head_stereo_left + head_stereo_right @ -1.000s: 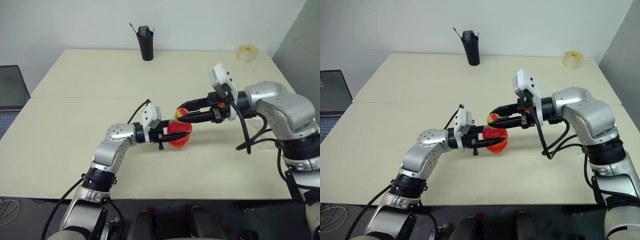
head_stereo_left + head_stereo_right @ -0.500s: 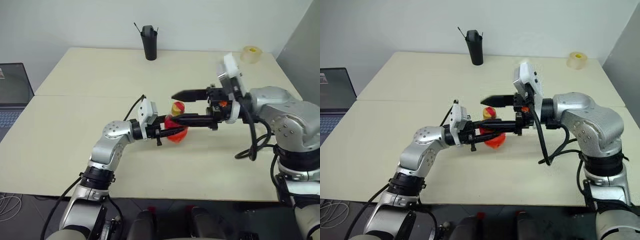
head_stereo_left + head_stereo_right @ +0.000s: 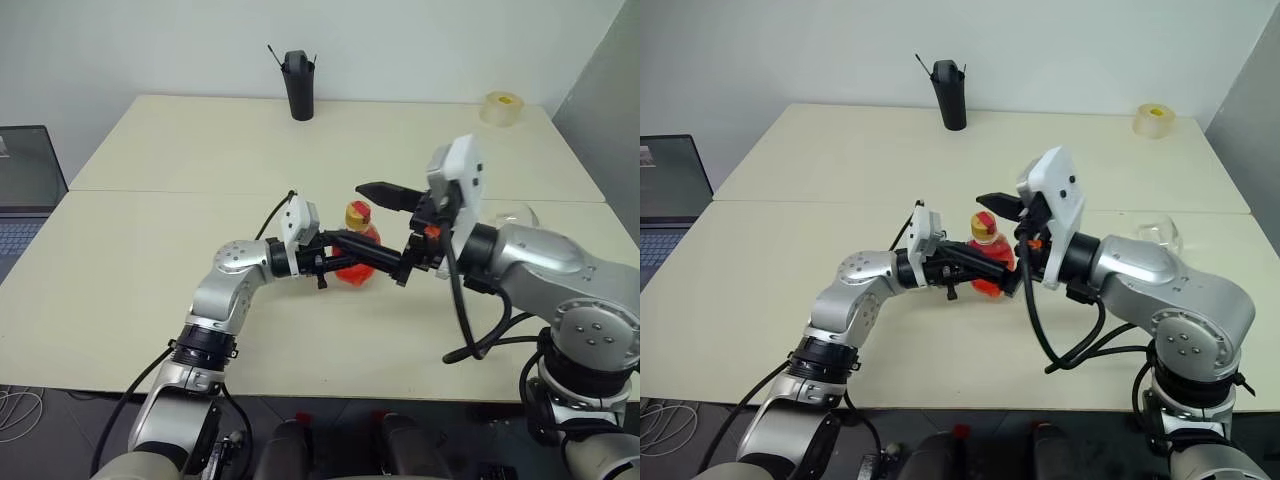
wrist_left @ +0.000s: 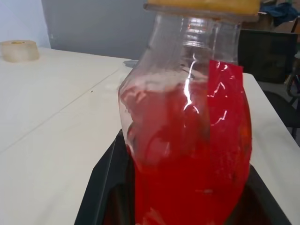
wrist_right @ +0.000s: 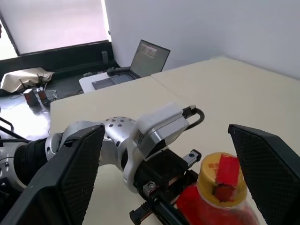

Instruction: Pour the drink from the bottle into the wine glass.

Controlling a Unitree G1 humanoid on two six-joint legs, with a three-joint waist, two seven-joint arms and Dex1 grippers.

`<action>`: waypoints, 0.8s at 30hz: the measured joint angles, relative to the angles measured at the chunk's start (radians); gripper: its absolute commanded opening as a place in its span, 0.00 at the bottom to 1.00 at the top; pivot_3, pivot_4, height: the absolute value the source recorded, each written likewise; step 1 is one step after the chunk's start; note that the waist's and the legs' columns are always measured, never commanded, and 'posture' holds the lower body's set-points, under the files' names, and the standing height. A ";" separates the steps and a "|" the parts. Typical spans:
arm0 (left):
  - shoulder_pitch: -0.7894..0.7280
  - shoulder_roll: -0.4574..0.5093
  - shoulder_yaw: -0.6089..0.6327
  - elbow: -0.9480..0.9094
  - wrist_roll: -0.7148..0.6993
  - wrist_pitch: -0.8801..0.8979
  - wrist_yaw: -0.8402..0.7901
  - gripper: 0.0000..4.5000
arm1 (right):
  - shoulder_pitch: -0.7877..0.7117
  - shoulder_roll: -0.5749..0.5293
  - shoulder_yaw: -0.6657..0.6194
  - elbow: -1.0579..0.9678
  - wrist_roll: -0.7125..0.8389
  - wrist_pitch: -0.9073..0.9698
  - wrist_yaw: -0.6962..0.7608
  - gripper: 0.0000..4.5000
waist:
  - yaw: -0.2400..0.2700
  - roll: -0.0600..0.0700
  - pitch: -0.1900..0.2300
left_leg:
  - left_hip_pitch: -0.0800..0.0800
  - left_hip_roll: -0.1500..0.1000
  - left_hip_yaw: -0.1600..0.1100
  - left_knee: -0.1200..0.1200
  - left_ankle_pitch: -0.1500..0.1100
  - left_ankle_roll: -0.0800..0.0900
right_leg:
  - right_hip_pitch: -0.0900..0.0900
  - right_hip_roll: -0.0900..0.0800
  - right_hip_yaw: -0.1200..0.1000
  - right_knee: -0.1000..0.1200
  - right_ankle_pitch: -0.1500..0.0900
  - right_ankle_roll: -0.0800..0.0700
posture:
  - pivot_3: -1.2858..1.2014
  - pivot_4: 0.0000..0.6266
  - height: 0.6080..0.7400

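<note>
The bottle is seen just right of centre in the left eye view, held upright above the cream table. The drink fills the bulgy lower body, while the clear neck above it is empty. The yellow-orange cap is in place, with a red strip lying across its top.

The bottle is clamped around its red body by the left gripper, which reaches in from the centre-left of the frame; in the left wrist view the black fingers are seen pressed against both sides of the body, closed only as far as the bottle allows.

The right gripper reaches in from the right of the frame, its jaws spread wide and holding nothing. One finger is seen above and to the right of the cap, the other crossing in front of the red body; the cap is seen between them in the right wrist view, untouched.

The wine glass is seen at the right of the right eye view, partly hidden behind the right arm; its posture cannot be told.

A black cup stands at the top centre of the frame, a roll of tape at the upper right, and a laptop at the left edge
</note>
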 measured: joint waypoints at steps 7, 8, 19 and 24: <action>-0.004 -0.002 -0.007 0.005 0.007 0.000 -0.007 0.30 | 0.000 0.002 0.103 0.081 -0.133 -0.068 -0.047 1.00 | 0.001 0.000 0.000 | 0.000 0.000 0.000 0.000 0.000 0.000 | 0.000 0.000 0.000 0.000 0.000 0.000 | 0.52 0.24 1.00; -0.005 -0.002 -0.007 0.004 0.007 0.000 -0.008 0.30 | 0.000 0.002 0.116 0.101 -0.157 -0.085 -0.046 1.00 | 0.001 0.000 0.000 | 0.000 0.000 0.000 0.000 0.000 0.000 | 0.000 0.000 0.000 0.000 0.000 0.000 | 0.52 0.24 1.00; 0.003 0.003 -0.006 -0.004 0.008 0.000 0.002 0.29 | -0.020 0.003 0.145 0.274 -0.284 -0.225 0.026 1.00 | 0.000 0.000 0.000 | 0.000 0.000 0.001 0.000 0.000 0.000 | 0.000 0.000 0.000 0.000 0.000 0.000 | 0.52 0.24 1.00; 0.003 0.004 -0.006 -0.004 0.008 0.003 0.004 0.29 | -0.020 -0.002 0.146 0.300 -0.296 -0.255 0.064 1.00 | 0.001 0.000 0.000 | 0.000 0.000 0.001 0.000 0.000 0.000 | 0.000 0.000 0.000 0.000 0.000 0.000 | 0.52 0.24 1.00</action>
